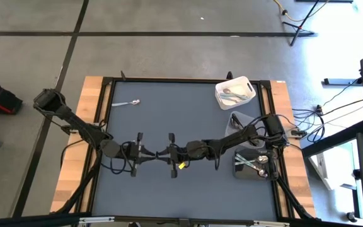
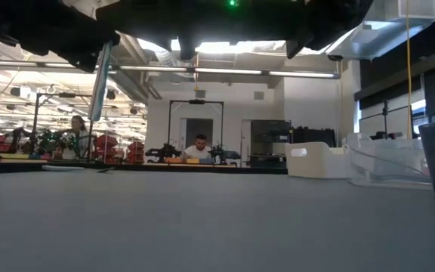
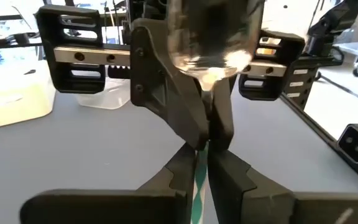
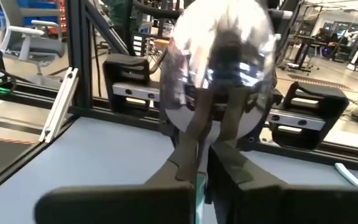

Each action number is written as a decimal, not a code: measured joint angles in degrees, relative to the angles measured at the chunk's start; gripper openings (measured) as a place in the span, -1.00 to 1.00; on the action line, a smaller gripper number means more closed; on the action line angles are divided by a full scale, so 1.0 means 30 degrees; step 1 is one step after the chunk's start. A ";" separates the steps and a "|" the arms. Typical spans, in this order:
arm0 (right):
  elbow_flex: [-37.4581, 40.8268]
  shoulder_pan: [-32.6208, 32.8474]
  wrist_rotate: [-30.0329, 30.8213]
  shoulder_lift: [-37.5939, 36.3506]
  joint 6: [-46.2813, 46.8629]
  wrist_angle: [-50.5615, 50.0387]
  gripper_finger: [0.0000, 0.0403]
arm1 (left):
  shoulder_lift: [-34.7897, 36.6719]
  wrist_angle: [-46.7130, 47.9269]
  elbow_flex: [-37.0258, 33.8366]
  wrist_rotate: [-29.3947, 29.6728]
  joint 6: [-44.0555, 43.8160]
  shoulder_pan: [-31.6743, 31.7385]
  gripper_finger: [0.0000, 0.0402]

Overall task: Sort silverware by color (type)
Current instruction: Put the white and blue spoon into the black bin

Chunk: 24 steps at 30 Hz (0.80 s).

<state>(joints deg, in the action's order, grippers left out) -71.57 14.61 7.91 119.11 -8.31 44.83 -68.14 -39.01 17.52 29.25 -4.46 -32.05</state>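
1. High view: arms meet mid-table w/ a spoon (image 1: pixel 164 152) bridging them, prob. a handover.
2. Left gripper (image 3: pixel 204 152) & right gripper (image 4: pixel 202 154) both pinch it, fingers nearly shut.
3. Stray spoon (image 1: pixel 133 102) nr far-left corner; others sorted in white bin (image 1: pixel 249 84) & dark bin (image 1: pixel 238 171), right edge.

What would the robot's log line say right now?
step: handover over table middle | left tool: shut on silver spoon | right tool: shut on it too | loose spoon: on table
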 joint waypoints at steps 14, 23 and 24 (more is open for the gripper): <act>-0.0036 0.0549 0.1362 -0.4140 -0.0039 -0.7783 -0.98 | 0.0007 -0.0067 0.0000 -0.1459 -0.0400 0.0007 -0.39; -0.0036 0.2003 0.4104 -0.9504 0.3290 -1.8636 -0.99 | 0.0007 0.0265 0.0007 -0.2110 -0.0477 0.0000 -0.38; -0.0036 0.2206 0.4204 -0.9985 0.3925 -1.9781 -0.99 | 0.0007 0.0294 0.0007 -0.2110 -0.0477 0.0000 -0.38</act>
<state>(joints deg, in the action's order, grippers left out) -71.68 21.23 20.52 89.15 3.47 -14.51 -68.12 -38.13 17.54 22.92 -5.89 -32.05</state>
